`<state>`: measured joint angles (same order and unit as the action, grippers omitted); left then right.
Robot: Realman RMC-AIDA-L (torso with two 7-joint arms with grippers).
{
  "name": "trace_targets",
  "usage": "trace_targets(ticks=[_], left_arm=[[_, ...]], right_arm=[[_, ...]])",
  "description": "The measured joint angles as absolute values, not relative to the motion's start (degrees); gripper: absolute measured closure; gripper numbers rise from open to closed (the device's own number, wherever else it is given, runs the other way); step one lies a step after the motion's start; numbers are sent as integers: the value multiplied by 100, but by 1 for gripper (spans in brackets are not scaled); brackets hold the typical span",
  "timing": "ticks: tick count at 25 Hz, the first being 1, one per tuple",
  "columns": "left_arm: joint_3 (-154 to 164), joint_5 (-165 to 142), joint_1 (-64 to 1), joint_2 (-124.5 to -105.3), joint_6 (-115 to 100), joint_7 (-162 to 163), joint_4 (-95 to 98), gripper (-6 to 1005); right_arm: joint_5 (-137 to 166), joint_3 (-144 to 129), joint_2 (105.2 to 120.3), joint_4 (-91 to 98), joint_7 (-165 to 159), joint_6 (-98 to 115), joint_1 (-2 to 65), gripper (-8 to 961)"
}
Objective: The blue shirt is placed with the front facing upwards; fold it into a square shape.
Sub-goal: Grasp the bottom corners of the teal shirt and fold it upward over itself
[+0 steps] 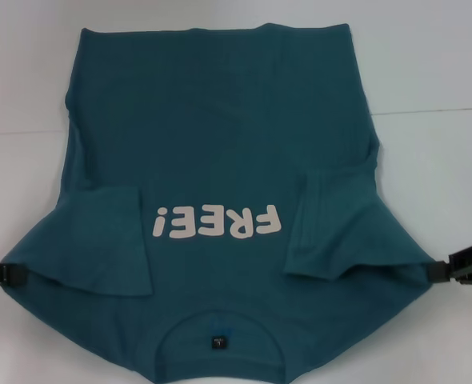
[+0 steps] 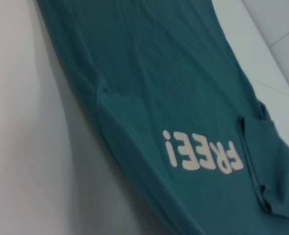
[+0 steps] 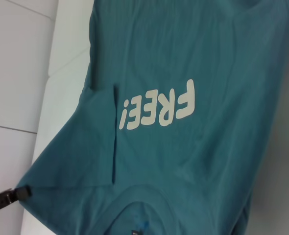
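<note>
The blue shirt (image 1: 220, 144) has its far part on the white worktop (image 1: 436, 64) and its near part held up at the shoulders by the two claws, front side up, with the white "FREE!" print (image 1: 217, 222) showing. The round neck (image 1: 218, 336) with its small dark label (image 1: 218, 342) is at the near edge, close to the robot, and the bottom hem (image 1: 220, 30) is at the far side, so the long way of the shirt runs from near to far. Both short sleeves are already folded in over the body: the left sleeve (image 1: 100, 240) and the right sleeve (image 1: 332, 228) lie on top of the chest, one on each side of the print. The left claw (image 1: 0, 276) sits at the near left corner of the shirt, by the shoulder, and the right claw (image 1: 460, 268) sits at the near right corner, by the other shoulder. Each claw is pinching the edge of the cloth. The two claws are level with each other, one on each side, and almost all of the shirt lies away from them toward the far side. I think the next fold has to go along that long way, so both arms would need to move together.
</note>
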<state>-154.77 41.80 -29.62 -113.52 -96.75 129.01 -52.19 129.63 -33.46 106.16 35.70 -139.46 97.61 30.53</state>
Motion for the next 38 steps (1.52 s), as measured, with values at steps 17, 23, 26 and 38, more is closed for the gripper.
trace_targets(ticks=[17,23,26,38], left_arm=[[-16010,4344,-2464,-11766,-10703,12968,-6181,969],[-16054,4499,-2229,-11947,-11005,13122,-6640,969],[-16065,4562,-2068,-12044,-11106,13216,-6922,969],[-16067,4770,-1671,-12264,-11290,13309,-7349,970]], right_arm=[[12968,-2685,10353,3619,-13828,10122,2570,944],[12997,-2672,10336,3637,-13865,10297,2550,944],[12992,-2640,10344,3748,-13888,10451,2471,943],[13001,-2433,10438,4087,-13908,10832,2069,943]])
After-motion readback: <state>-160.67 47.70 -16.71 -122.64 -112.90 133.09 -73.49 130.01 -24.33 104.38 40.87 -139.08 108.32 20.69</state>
